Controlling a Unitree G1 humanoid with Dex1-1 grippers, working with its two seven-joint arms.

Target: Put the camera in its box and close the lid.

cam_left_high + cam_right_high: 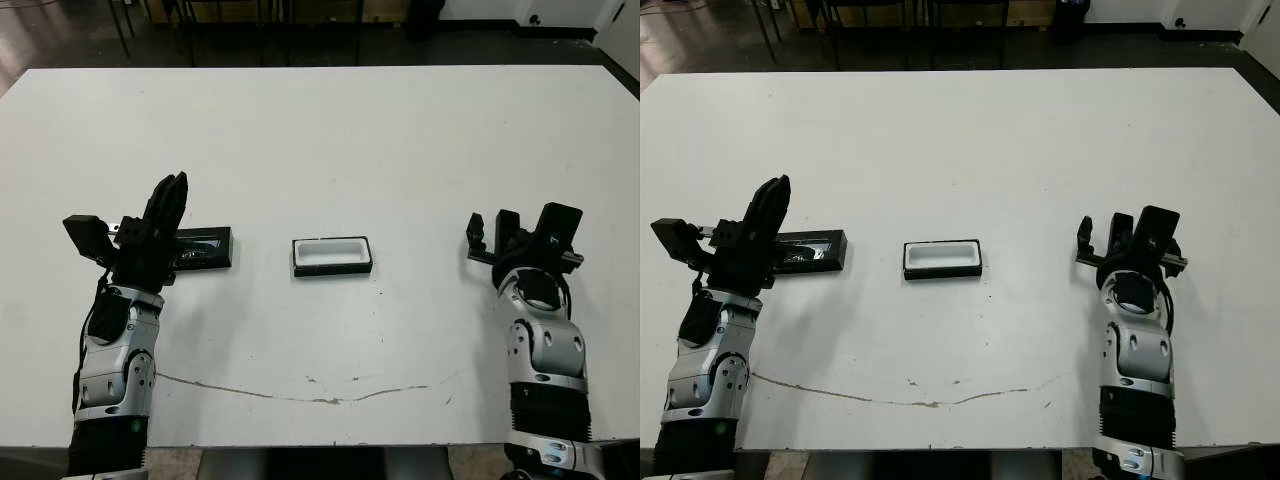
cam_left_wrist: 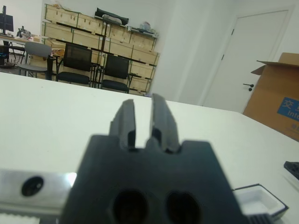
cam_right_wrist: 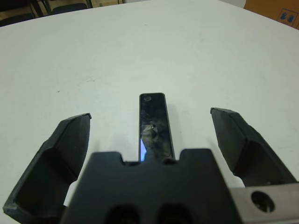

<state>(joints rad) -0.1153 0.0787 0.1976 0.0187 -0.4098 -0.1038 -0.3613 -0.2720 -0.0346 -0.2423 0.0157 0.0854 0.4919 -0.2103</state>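
Observation:
The box (image 1: 332, 255), a shallow black tray with white lining, lies open-topped at the middle of the table; it also shows in the left wrist view (image 2: 259, 200). The lid (image 1: 205, 248), flat and black with a glossy strip, lies to its left. My left gripper (image 1: 170, 195) points up over the lid's left end, fingers (image 2: 161, 121) shut on nothing. The camera (image 3: 154, 123), a slim black bar with a bluish glint, lies on the table between the spread fingers of my open right gripper (image 3: 150, 115). In the head views the right gripper (image 1: 490, 235) hides part of the camera.
A thin dark scratch (image 1: 300, 395) runs across the white table (image 1: 320, 140) near its front edge. Beyond the far edge are chairs (image 2: 74, 65), stacked wooden crates (image 2: 126, 35) and a cardboard box (image 2: 280, 93).

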